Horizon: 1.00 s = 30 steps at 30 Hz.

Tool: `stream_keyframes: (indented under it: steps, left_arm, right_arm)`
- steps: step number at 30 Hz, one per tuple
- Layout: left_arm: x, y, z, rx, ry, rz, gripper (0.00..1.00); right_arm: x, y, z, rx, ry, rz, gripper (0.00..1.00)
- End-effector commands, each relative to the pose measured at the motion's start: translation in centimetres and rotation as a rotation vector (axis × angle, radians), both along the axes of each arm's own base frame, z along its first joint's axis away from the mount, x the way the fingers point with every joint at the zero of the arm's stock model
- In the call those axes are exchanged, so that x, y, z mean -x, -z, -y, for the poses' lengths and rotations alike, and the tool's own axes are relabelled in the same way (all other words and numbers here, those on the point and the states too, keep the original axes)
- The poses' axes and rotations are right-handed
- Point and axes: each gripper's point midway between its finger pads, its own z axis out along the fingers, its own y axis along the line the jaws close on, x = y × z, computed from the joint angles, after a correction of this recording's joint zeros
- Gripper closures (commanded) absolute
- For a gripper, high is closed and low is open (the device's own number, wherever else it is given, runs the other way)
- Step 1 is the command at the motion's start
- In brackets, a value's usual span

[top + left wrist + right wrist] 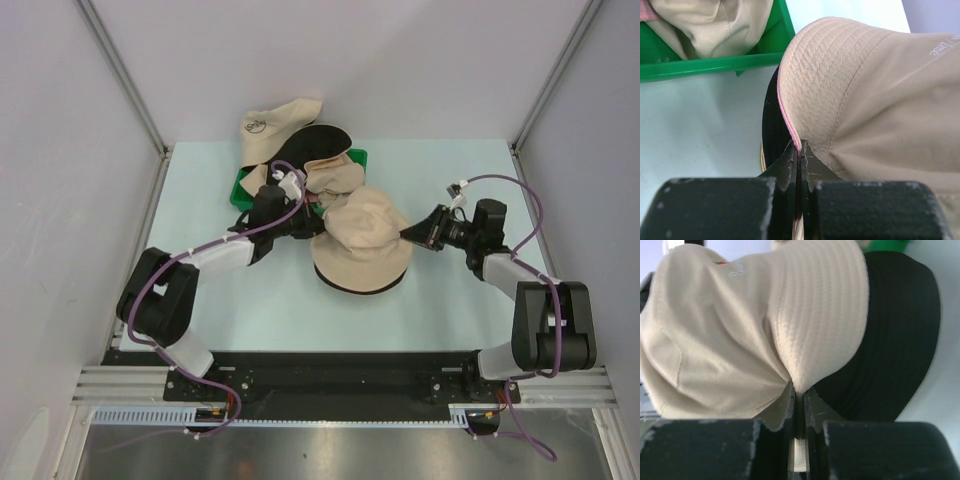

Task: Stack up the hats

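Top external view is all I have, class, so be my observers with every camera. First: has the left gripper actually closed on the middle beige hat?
Observer: Yes. The left wrist view shows the left gripper pinched shut on the brim of the beige hat.
Operator: And the right one?
Observer: The right gripper is shut on the brim too, with fabric squeezed between its fingers.
Operator: Anything at the brim edge?
Observer: A thin pink edge line runs along it into the left grip.
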Motion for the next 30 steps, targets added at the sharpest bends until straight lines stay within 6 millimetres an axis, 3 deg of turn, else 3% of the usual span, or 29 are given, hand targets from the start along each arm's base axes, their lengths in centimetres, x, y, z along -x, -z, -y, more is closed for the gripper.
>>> stream_keyframes:
  steps: [1, 9, 15, 22, 25, 26, 27, 28, 29, 30]
  left_arm:
    - [0.0, -0.2, -0.8, 0.002, -0.042, 0.017, 1.0]
    - [0.3, 0.8, -1.9, -0.003, -0.109, -0.006, 1.0]
    - [0.5, 1.8, -2.4, -0.044, -0.117, -0.029, 1.0]
    - [0.8, 1.8, -4.5, -0.145, -0.176, -0.022, 0.99]
    - [0.8, -0.7, -5.3, -0.149, -0.207, 0.012, 0.78]
    - [0.7, -1.6, -5.6, -0.151, -0.218, 0.029, 0.57]
    - [1.0, -2.8, -6.5, -0.173, -0.245, 0.048, 0.48]
    - [0.6, -4.1, -7.0, -0.18, -0.263, 0.074, 0.41]
    - [0.4, -5.1, -8.0, -0.194, -0.292, 0.089, 0.28]
    - [0.2, -5.2, -9.7, -0.252, -0.349, 0.089, 0.22]
  right_arm:
    - [0.6, 5.7, 1.3, 0.219, 0.091, -0.145, 0.99]
    - [1.3, 10.8, 3.2, 0.392, 0.156, -0.334, 1.0]
    - [1.8, 11.5, 2.7, 0.475, 0.131, -0.356, 1.0]
    - [3.1, 11.9, 2.5, 0.576, 0.104, -0.376, 0.98]
    - [3.3, 10.8, 1.9, 0.534, 0.096, -0.357, 0.87]
    - [3.2, 10.2, 1.7, 0.52, 0.094, -0.342, 0.8]
    - [2.9, 9.6, 1.6, 0.513, 0.097, -0.328, 0.65]
    - [2.7, 9.0, 1.5, 0.505, 0.103, -0.315, 0.59]
    - [2.5, 8.0, 1.5, 0.5, 0.113, -0.287, 0.52]
    - [2.5, 7.6, 1.6, 0.502, 0.117, -0.28, 0.41]
